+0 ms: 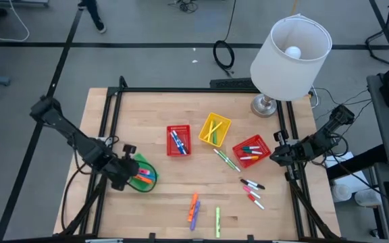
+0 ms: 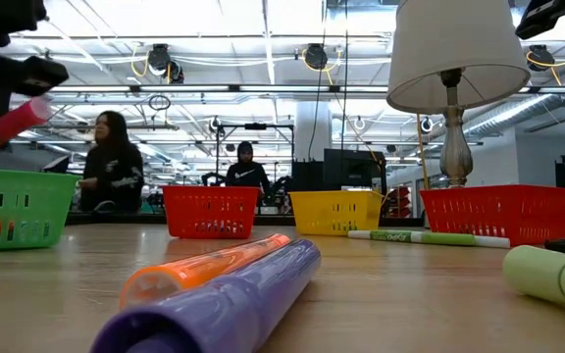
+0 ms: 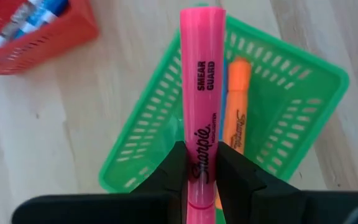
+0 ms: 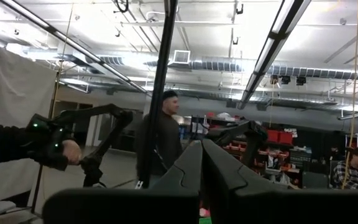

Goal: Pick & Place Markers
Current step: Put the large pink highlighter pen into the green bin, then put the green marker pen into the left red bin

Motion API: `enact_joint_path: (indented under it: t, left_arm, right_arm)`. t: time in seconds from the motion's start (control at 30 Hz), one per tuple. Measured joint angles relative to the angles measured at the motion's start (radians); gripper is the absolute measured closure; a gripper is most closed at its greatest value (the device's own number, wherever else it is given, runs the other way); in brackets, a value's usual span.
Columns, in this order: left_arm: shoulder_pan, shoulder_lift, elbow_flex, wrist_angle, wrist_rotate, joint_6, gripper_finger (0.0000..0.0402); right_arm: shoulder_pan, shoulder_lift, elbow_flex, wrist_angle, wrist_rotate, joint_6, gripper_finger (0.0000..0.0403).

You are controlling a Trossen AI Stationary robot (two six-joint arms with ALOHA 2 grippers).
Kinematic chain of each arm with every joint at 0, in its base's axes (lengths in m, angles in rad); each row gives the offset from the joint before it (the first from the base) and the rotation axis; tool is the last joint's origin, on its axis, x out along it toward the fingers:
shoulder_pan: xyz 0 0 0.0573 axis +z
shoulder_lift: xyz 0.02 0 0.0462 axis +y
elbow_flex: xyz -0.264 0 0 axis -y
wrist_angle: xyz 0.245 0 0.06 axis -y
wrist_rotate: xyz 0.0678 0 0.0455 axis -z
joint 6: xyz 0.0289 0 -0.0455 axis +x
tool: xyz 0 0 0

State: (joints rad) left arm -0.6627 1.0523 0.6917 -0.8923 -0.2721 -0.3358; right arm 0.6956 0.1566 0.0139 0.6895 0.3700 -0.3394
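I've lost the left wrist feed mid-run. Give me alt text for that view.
The left gripper is shut on a pink highlighter, held above a green basket that has an orange highlighter lying in it. A red basket with blue-capped markers sits apart on the wooden table.

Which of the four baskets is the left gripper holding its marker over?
The green basket, the only green one, near the table's left edge. The left gripper grips a pink highlighter above it; an orange highlighter lies inside.
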Motion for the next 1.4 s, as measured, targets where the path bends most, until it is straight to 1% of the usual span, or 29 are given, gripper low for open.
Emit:
enact_joint_path:
  t: [0.1,0.2,0.27,0.4,0.5,0.6,0.73,0.8,0.9,1.0,1.1,1.2,1.23,1.4]
  left_arm:
    - [0.017,0.049,0.000,0.004,0.031,0.017,0.0345]
    - [0.024,0.083,0.000,0.004,0.034,0.020,0.0342]
    - [0.028,0.102,0.000,0.005,0.039,0.022,0.0315]
    - [0.029,0.114,0.000,0.005,0.039,0.021,0.0235]
    - [0.029,0.113,0.000,0.006,0.020,0.019,0.0189]
    - [0.029,0.111,0.000,0.013,-0.015,-0.013,0.0160]
    - [0.026,0.099,0.013,0.033,-0.040,-0.059,0.0151]
    - [0.017,0.075,0.032,0.053,-0.055,-0.051,0.0160]
    - [-0.001,0.013,0.059,0.155,-0.096,0.026,0.0194]
    - [-0.002,-0.055,0.081,0.258,-0.114,0.127,0.0246]
    - [-0.001,-0.142,0.074,0.338,-0.117,0.220,0.0307]
    - [0.012,-0.248,0.025,0.404,-0.118,0.284,0.0373]
    - [0.027,-0.293,-0.004,0.427,-0.122,0.283,0.0387]
    - [0.131,-0.531,-0.183,0.547,-0.112,0.146,0.0391]
  right_arm:
    - [0.000,0.000,0.000,-0.028,0.000,-0.006,0.0403]
    - [0.000,0.000,0.000,-0.045,0.004,-0.006,0.0403]
    - [0.000,0.000,0.001,-0.045,0.004,-0.006,0.0403]
    - [0.000,0.000,0.001,-0.045,0.004,-0.006,0.0403]
    - [0.000,0.000,0.001,-0.048,0.022,-0.014,0.0403]
    - [0.000,0.000,0.001,-0.063,0.056,-0.014,0.0403]
    - [-0.001,0.001,0.001,-0.101,0.081,-0.018,0.0403]
    - [-0.001,0.000,0.001,-0.098,0.079,-0.027,0.0403]
    - [-0.001,0.000,0.001,-0.092,0.079,-0.043,0.0403]
    - [-0.001,0.001,0.001,-0.106,0.079,-0.048,0.0403]
    - [-0.001,0.001,0.001,-0.130,0.079,-0.049,0.0403]
    - [-0.001,0.001,0.001,-0.151,0.079,-0.070,0.0403]
    - [-0.001,0.001,0.001,-0.154,0.079,-0.075,0.0403]
    - [-0.001,0.001,0.001,-0.157,0.079,-0.092,0.0403]
